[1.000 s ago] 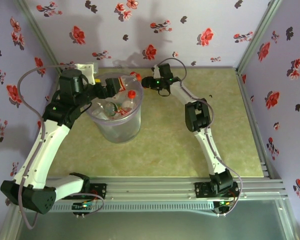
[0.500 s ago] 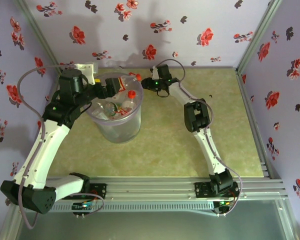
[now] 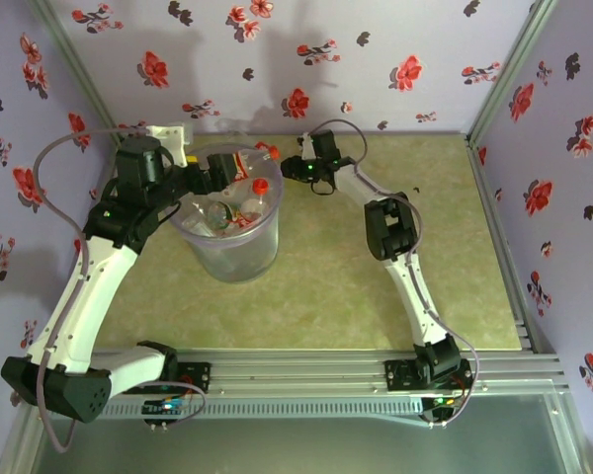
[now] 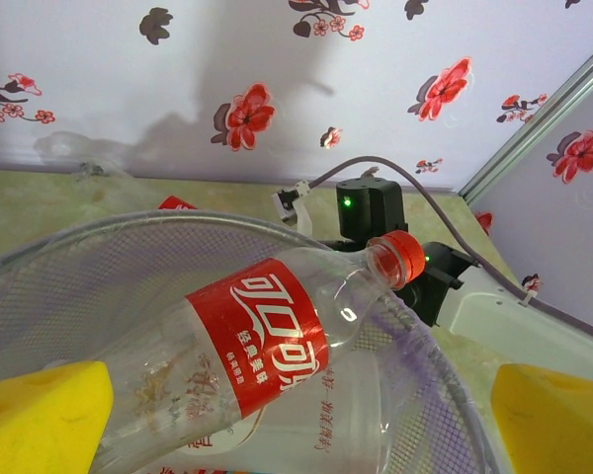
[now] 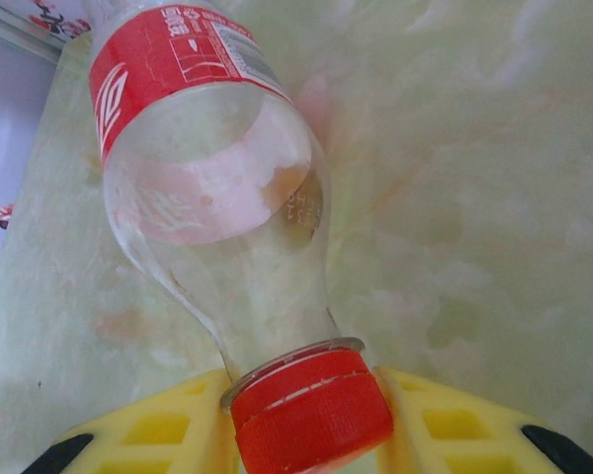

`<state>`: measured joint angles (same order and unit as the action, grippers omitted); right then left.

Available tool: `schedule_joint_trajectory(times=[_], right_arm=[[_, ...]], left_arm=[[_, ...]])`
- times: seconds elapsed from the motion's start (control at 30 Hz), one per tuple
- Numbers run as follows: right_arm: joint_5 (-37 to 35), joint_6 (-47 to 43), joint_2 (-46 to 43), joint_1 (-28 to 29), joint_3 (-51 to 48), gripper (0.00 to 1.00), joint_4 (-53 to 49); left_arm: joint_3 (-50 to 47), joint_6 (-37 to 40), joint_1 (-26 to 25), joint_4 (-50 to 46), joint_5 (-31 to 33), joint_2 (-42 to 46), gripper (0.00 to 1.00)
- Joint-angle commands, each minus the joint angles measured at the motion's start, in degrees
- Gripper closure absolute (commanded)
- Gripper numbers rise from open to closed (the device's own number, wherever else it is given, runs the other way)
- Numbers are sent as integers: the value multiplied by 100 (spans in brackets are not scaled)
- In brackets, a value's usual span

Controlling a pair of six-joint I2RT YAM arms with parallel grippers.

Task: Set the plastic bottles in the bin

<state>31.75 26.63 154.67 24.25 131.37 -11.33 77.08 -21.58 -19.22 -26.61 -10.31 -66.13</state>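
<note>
**A:** On the left half of the pale green marbled tabletop (image 3: 455,257), what stood there?

**B:** The large round translucent lavender plastic bin (image 3: 232,259). It was upright, with several clear plastic bottles (image 3: 217,212) piled inside.

**A:** Left gripper?

**B:** The left gripper (image 3: 222,170) hung over the bin's far-left rim. In its wrist view the yellow foam pads (image 4: 40,420) were spread wide and clamped nothing.

**A:** Anything between them?

**B:** A clear plastic bottle with a red label and red screw cap (image 4: 262,336) lay tilted inside the bin's mouth. Its cap pointed up toward the far rim and its base was low beside the left-hand pad. I couldn't tell if the base touched that pad.

**A:** Right gripper?

**B:** The right gripper (image 5: 311,390) was closed on a second clear red-labelled bottle (image 5: 217,197). One yellow finger pressed each side of that bottle's red cap, and the body reached away from the fingers over the tabletop.

**A:** Was it resting on the table?

**B:** Couldn't tell from the wrist view.

**A:** Where was it relative to the bin?

**B:** From the top camera, the right gripper sat just beyond the bin's far-right rim, outside it. That's near the floral back wall (image 3: 376,59).
</note>
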Motion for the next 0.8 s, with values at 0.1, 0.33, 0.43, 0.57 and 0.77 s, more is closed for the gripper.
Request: schedule_joint_trajectory(times=[0.1,0.33,0.43,0.57,0.77], right_arm=[[25,-1,-1176,-150,-1447,67,451],[106,136,-3053,-490,-3820,70,1561],[129,226,-3850,-677,-4596,71,1831],[90,248,-4884,-848,-5346,72,1986],[-214,-44,-6453,-959,-5898,73,1786]], left_arm=[[104,-56,50,49,-75,130,1],[334,-120,48,-11,-84,95,1],[510,-274,49,37,-166,35,2],[694,-586,50,266,-379,-61,2],[992,-1263,49,815,-745,-392,0]])
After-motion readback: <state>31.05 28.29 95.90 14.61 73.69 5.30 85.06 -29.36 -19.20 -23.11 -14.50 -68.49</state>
